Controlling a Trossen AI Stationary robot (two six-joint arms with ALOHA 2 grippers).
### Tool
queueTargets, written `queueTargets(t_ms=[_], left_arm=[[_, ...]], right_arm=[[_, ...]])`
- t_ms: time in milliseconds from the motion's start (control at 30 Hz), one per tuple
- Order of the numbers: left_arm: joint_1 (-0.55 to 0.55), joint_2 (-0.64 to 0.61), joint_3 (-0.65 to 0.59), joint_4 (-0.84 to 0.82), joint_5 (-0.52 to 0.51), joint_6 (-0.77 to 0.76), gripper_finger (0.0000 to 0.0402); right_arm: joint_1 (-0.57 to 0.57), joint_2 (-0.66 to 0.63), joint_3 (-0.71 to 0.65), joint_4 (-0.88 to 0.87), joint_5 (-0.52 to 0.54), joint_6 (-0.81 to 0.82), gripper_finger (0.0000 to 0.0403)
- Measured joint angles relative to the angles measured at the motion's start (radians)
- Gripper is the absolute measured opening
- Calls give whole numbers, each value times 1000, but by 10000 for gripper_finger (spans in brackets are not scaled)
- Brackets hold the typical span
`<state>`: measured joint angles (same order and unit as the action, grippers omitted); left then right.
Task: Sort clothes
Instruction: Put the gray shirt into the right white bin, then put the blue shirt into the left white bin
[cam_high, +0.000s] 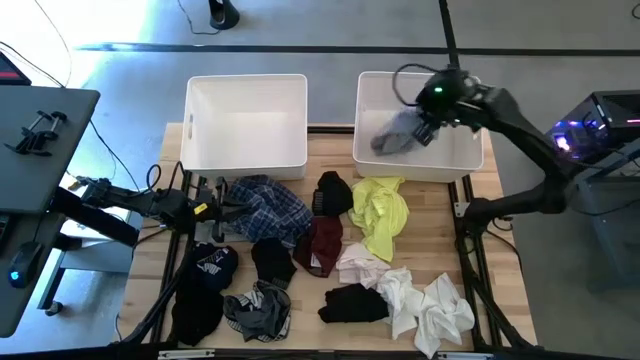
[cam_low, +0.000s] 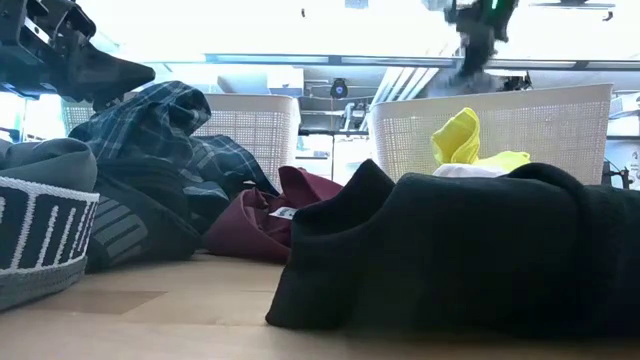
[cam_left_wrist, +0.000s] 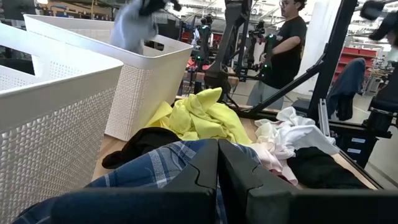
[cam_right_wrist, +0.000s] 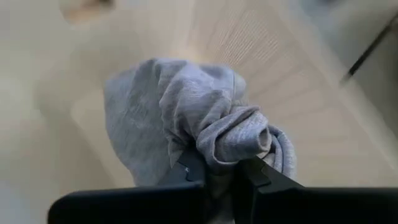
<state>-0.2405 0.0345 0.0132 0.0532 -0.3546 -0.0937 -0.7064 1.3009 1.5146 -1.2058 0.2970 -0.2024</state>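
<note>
Sorting is at an early stage: the right gripper (cam_high: 425, 130) holds a grey garment (cam_high: 394, 133) clenched in its jaws over the right bin (cam_high: 470, 160), the left bin (cam_high: 245, 150) shows nothing inside, the remaining clothes (cam_high: 330, 260) lie unsorted on the bench (cam_high: 330, 150), and the left gripper (cam_high: 225, 207) waits with jaws closed and empty beside the plaid garment (cam_high: 272, 208).

We see a wooden tabletop (cam_high: 335, 320) with a pale plank grain, standing on a grey floor (cam_high: 120, 40) that brightens to a bluish sheen toward the far left. A dark line crosses the floor beyond the table's far edge. In the left wrist view, the room behind is a busy workshop: black metal frames (cam_left_wrist: 333, 56), red shelving (cam_left_wrist: 367, 59) at the far right, and a person in a dark shirt (cam_left_wrist: 289, 50) standing among equipment. Ceiling lights glare overhead in the low view.
</note>
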Motion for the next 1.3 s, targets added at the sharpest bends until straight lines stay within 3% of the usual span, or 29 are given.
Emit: queueTargets(t_ms=[333,433,667,800,1067,1300], left_arm=[[0,0,0,0,0,0,0],[0,0,0,0,0,0,0],[0,0,0,0,0,0,0],[0,0,0,0,0,0,0],[0,0,0,0,0,0,0],[0,0,0,0,0,0,0]], right_arm=[[-34,120,-208,0,-17,21,23],[-34,125,-216,2,-17,42,60],[-34,115,-184,-17,-6,45,187],[-33,83,-137,-18,29,68,232],[9,-48,6,-16,35,120,243],[149,-198,49,26,33,201,243]])
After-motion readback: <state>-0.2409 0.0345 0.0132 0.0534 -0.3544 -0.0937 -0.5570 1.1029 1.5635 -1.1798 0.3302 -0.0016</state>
